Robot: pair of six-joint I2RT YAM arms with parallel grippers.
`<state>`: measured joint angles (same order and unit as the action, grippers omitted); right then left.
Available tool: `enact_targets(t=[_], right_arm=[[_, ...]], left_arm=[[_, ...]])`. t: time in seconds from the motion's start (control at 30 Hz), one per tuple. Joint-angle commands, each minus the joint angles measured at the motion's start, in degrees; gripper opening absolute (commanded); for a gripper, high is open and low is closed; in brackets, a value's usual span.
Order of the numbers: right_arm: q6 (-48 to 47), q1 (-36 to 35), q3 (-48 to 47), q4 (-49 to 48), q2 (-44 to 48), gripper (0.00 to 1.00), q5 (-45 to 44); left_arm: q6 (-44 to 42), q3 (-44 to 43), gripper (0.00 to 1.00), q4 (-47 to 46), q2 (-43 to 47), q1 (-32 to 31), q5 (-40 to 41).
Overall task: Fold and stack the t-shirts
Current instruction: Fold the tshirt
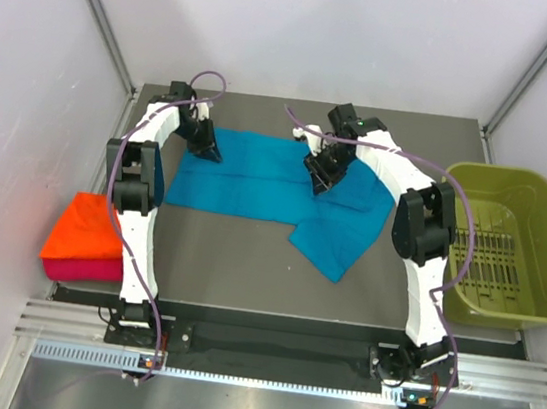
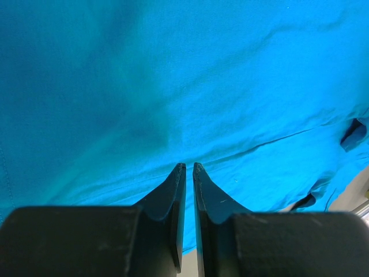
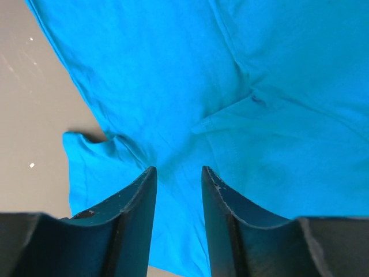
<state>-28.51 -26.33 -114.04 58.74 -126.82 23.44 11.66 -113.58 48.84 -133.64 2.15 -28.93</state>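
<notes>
1. Left tool (image 2: 188, 166) was pressed almost together, holding nothing, just above the teal shirt's left part.
2. Right tool (image 3: 179, 170) was spread over that shirt's middle.
3. Teal shirt lay rumpled on the bench (image 1: 226, 259).
4. Orange shirt (image 1: 84, 225) lay folded on the pink shirt (image 1: 79, 268) by the bench's left edge.

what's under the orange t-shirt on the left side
A folded magenta-pink t-shirt lies under the orange t-shirt. Only its near edge shows; the rest is covered, so whether anything else sits beneath cannot be seen.
</notes>
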Motion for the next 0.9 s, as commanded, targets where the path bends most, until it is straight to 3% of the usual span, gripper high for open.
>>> enact_targets(t=[0.0,0.13,0.27,0.43,0.73,0.87], right_arm=[[2.5,0.8,0.6,-0.5,1.4,0.38,0.7],[5.0,5.5,-1.1,-3.5,3.1,0.39,1.8],[6.7,10.8,-6.3,-5.8,1.3,0.39,2.0],[13.1,19.1,-13.3,-10.8,-4.1,0.4,1.4],[18.1,21.1,-14.4,-12.9,-11.4,0.44,5.6],[20.2,21.1,-14.5,-14.0,-12.7,0.44,7.5]], left_arm=[[-0.3,-2.3,0.15,-1.2,1.9,0.0,0.0],[-1.8,-5.2,0.15,-1.5,0.7,0.6,3.3],[-5.2,-15.2,0.16,-1.3,-3.0,1.4,7.8],[-5.3,-16.9,0.17,-4.2,-6.0,2.5,8.7],[-6.0,-16.8,0.18,-5.9,-11.4,2.5,6.0],[-6.6,-17.2,0.18,-6.0,-12.5,2.4,8.6]])
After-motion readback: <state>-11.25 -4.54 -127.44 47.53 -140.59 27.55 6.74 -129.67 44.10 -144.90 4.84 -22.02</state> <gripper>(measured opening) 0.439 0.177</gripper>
